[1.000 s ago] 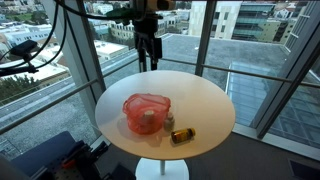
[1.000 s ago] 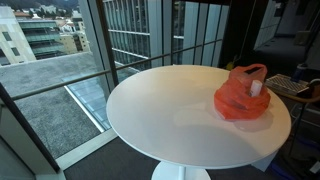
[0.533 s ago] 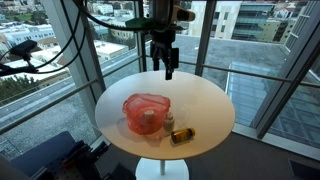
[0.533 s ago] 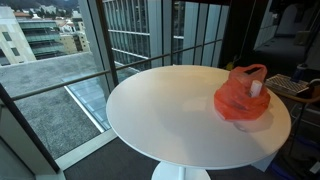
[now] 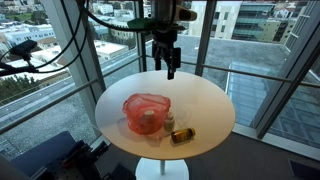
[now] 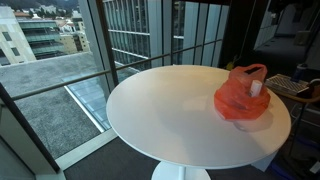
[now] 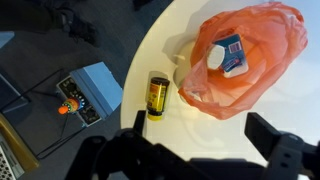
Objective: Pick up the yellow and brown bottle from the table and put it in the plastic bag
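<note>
In an exterior view we see the pincer (image 5: 168, 68) hanging well above the far side of the round white worktop (image 5: 205, 100), its fingers spread and holding nothing. The yellow and brown bottle (image 5: 182, 135) lies on its side near the worktop's near edge, just beside the orange plastic bag (image 5: 146, 112) and well apart from the pincer. In an exterior view from across the worktop (image 6: 170, 115) we find only the bag (image 6: 243, 95); neither bottle nor pincer shows. The wrist view adds a white and blue box (image 7: 228, 55) inside the bag (image 7: 270, 40), with the bottle (image 7: 157, 96) off towards one finger of the wide-open pincer (image 7: 200, 128).
</note>
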`<state>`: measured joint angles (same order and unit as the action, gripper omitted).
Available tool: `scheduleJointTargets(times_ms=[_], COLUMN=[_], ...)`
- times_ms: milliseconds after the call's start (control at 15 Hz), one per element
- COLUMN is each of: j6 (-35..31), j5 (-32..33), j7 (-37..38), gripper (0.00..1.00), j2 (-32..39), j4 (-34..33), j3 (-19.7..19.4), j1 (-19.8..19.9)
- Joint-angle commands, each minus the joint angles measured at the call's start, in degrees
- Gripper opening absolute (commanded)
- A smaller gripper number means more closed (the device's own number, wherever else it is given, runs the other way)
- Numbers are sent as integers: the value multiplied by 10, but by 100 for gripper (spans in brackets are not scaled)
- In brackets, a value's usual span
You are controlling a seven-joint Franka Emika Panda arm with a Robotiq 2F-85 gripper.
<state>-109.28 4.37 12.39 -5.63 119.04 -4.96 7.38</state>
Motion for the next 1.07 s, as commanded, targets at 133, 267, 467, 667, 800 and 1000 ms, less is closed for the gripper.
scheduleJointTargets(times_ms=[133,267,467,667,800,1000], j6=[-90,-130,-170,-190,-205,-229], j5=[0,-3,1,-1,-9,-21], j7=[34,37,49,60,65,63], gripper=[100,100,100,100,100,100], j2=[58,82,123,157,178,207], j4=[-19,-19,-25,-32,-33,-30], j3=[-17,-24,-36,-50,-59,-69], j1=[7,8,11,15,19,26])
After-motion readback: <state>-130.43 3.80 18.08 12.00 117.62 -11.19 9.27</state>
